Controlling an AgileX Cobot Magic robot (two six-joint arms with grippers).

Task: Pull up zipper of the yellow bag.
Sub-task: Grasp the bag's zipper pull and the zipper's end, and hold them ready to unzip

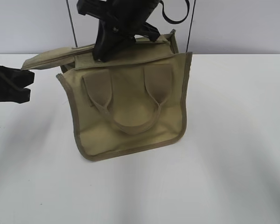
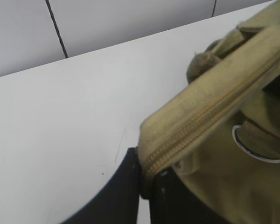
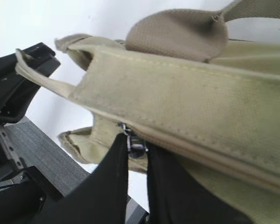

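**A:** What are you gripping on each side?

**B:** Closest to my right wrist, my right pincer (image 3: 137, 156) is pinching the small silver pull tab (image 3: 133, 142) of the zipper (image 2: 200, 121). My two dark fingers (image 3: 107, 186) are closing narrowly on it, and they are hiding most of the tab, so I am only making out a glint of metal. My left pincer (image 2: 145, 184) is clamping the end of the zip strip, where the bag's top corner is sticking out between my jaws.

**A:** Where is the bag sitting?

**B:** The yellow bag (image 1: 130, 107) is standing on the white bench (image 1: 233, 140), roughly in the middle, with its front face and looped handle (image 1: 130, 123) turned toward the outside camera. Its top flap is stretching out to the left, toward my left pincer (image 1: 16, 84).

**A:** Can you see how far the zip is closed?

**B:** Only partly. From my left wrist the teeth are looking joined along the stretch that shows, but the frame is cutting the line off at the right. From outside, my right arm (image 1: 119, 23) is covering the top edge, so I cannot tell there.

**A:** Anything further back?

**B:** A pale wall (image 1: 242, 23) with thin dark vertical lines is rising behind the bench. My right arm's upper part is running out of the top of the frame.
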